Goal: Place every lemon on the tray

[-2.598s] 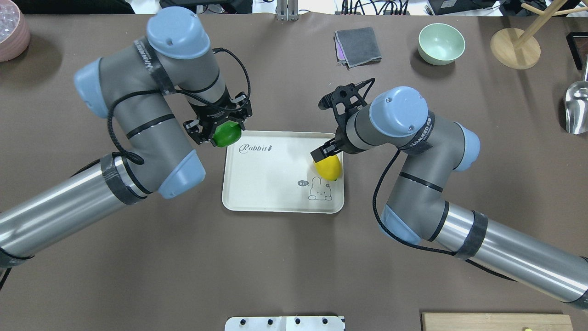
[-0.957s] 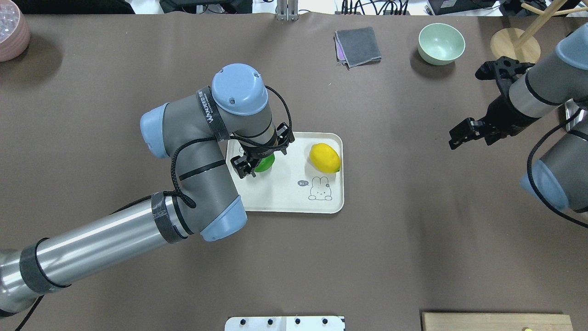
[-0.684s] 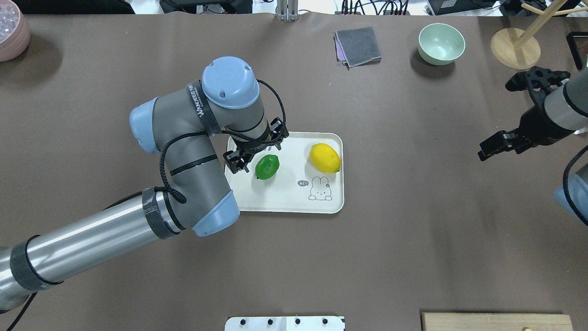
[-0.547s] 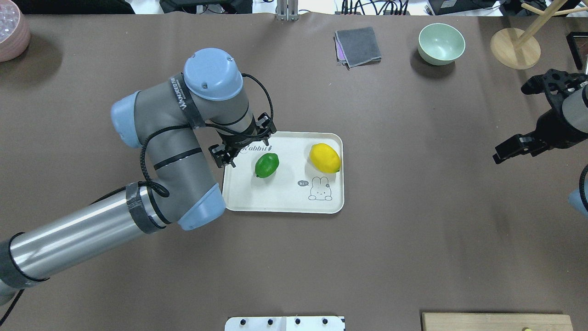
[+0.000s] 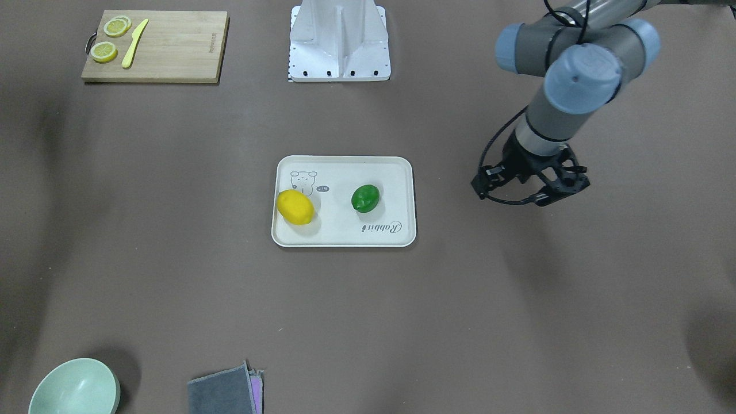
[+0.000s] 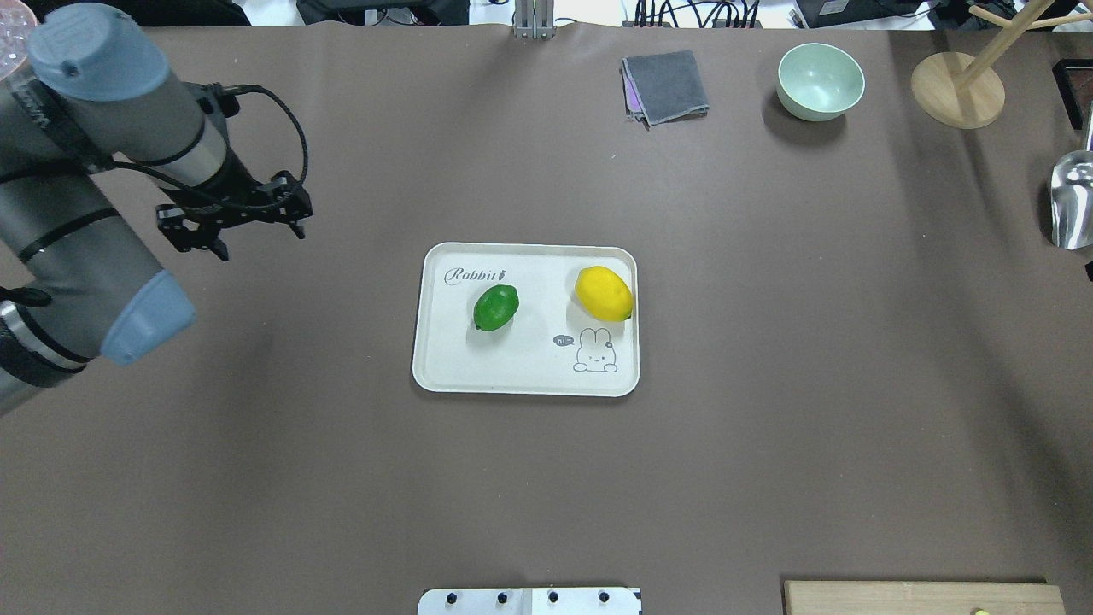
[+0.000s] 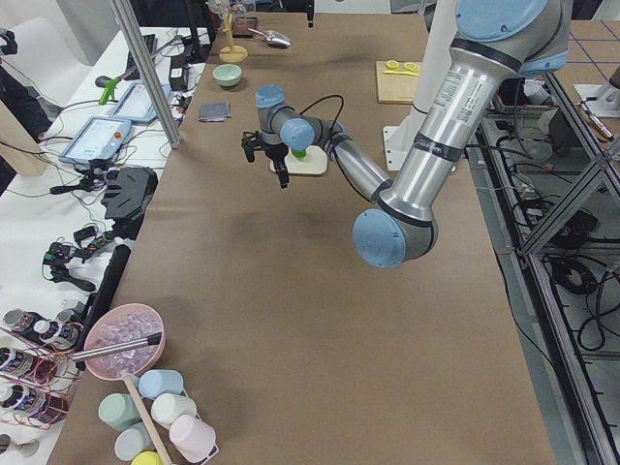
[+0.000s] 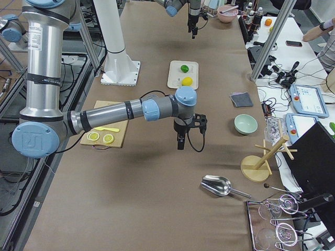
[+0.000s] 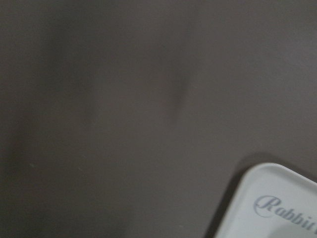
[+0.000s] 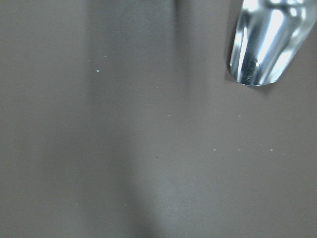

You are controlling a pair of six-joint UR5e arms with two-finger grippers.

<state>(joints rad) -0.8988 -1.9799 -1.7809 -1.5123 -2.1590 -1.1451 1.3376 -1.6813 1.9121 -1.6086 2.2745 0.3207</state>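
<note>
**Both lemons lie on the tray (image 6: 525, 376) at the desk's middle.** The yellow lemon (image 6: 604, 293) sits just beside the tray's right rim. The green lemon (image 6: 496, 307) sits nearer the "Rabbit" script, apart from the yellow one. We see the left gripper (image 6: 256, 239) spread wide and holding nothing, toward the desk's left edge and well apart from the tray. Only the right-side view shows the right gripper (image 8: 180, 138), and it is wide open. The front-facing view shows the whole bamboo cutting board (image 5: 172, 52) with its lemon slices (image 5: 104, 52), at the desk's robot-side right corner. Brown desk surface (image 6: 768, 427) separates the tray from every edge.
</note>
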